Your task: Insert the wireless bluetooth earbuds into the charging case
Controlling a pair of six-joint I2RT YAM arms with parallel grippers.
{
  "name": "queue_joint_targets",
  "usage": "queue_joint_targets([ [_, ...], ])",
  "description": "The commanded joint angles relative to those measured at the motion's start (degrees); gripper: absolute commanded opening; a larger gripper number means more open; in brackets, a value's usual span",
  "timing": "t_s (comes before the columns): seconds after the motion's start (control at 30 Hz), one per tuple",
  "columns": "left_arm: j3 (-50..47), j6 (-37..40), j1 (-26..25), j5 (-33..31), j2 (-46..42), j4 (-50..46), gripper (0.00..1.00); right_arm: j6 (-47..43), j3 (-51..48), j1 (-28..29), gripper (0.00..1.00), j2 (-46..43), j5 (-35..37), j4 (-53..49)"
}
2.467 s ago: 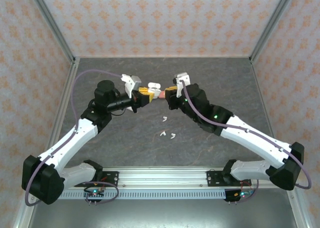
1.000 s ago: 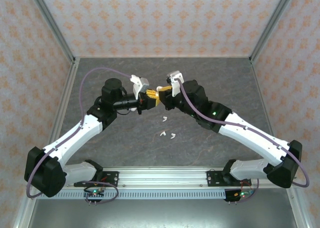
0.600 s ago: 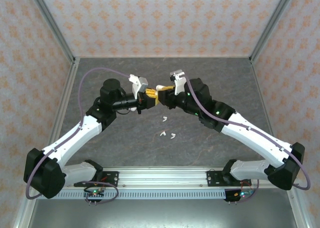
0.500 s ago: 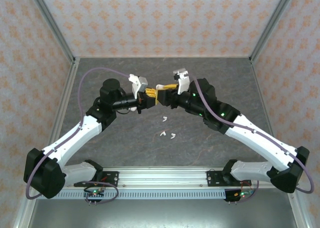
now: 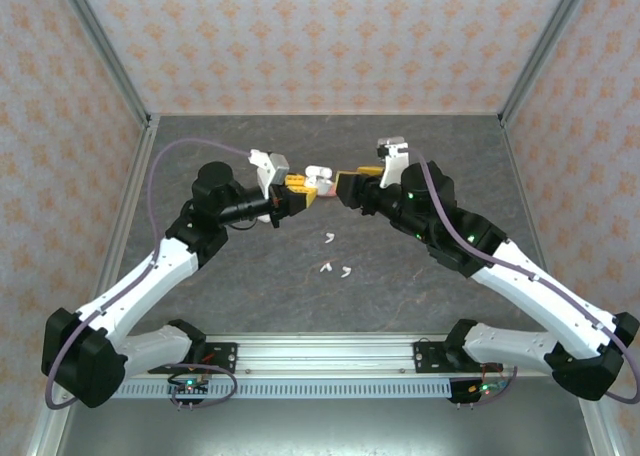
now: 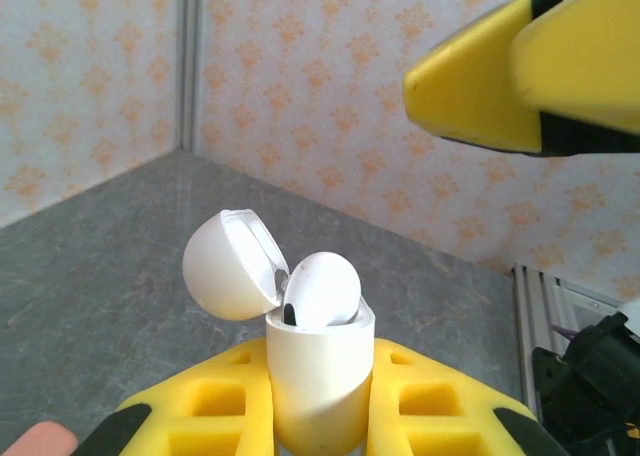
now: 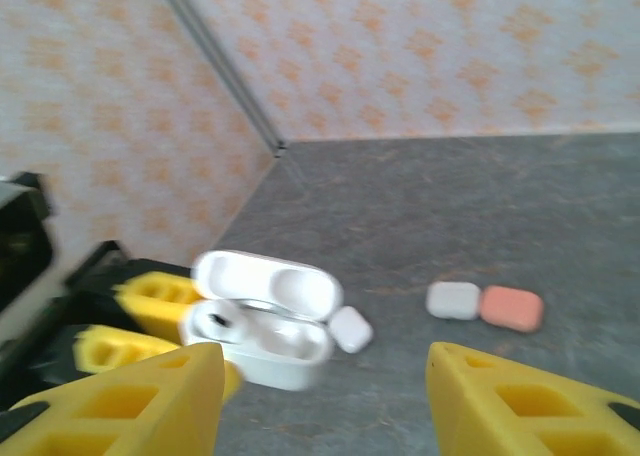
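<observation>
My left gripper (image 6: 318, 391) is shut on a white charging case (image 6: 320, 371), held upright above the table. Its lid (image 6: 228, 264) hangs open to the back. One white earbud (image 6: 322, 288) sits in the case with its rounded head sticking out. In the right wrist view the same case (image 7: 262, 338) shows that earbud (image 7: 215, 324) in its left slot. My right gripper (image 7: 322, 354) is open and holds nothing, a short way right of the case (image 5: 318, 174). Three loose white earbuds (image 5: 328, 239) (image 5: 325, 268) (image 5: 345, 271) lie on the table in front.
Three closed cases lie on the grey table beyond the held one: a small white case (image 7: 350, 328), another white case (image 7: 453, 299) and a salmon-pink case (image 7: 511, 308). Patterned walls close in the back and both sides.
My right gripper has opened and drawn back to the right, away from the case. The left gripper has shifted a little left, still holding the open case.
</observation>
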Motion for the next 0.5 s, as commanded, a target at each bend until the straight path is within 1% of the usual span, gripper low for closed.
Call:
queue_joint_targets([
  [0.0,-1.6,1.2,-0.5,-4.6,-2.6,1.7,0.0,3.6,-0.6,-0.5,0.55,-1.6,7.2,-6.2],
  [0.17,-3.3,1.4,-0.5,-7.5,-5.3,0.7,0.0,8.3,-4.3,-1.0,0.55,-1.1,10.5,-10.7],
  [0.27,-4.2,1.7,-0.4,-10.2,-7.1,-0.2,0.0,11.4,-6.8,-1.1,0.54,0.1,10.8,-12.1],
  [0.37,-4.8,2.7,-0.4,-12.6,-8.6,-1.8,0.0,13.4,-9.9,-1.1,0.53,2.3,7.6,-11.3],
  [0.47,-5.0,4.2,-0.4,-13.4,-9.6,-4.3,0.0,15.3,-13.0,-1.1,0.52,5.6,3.1,-9.0],
])
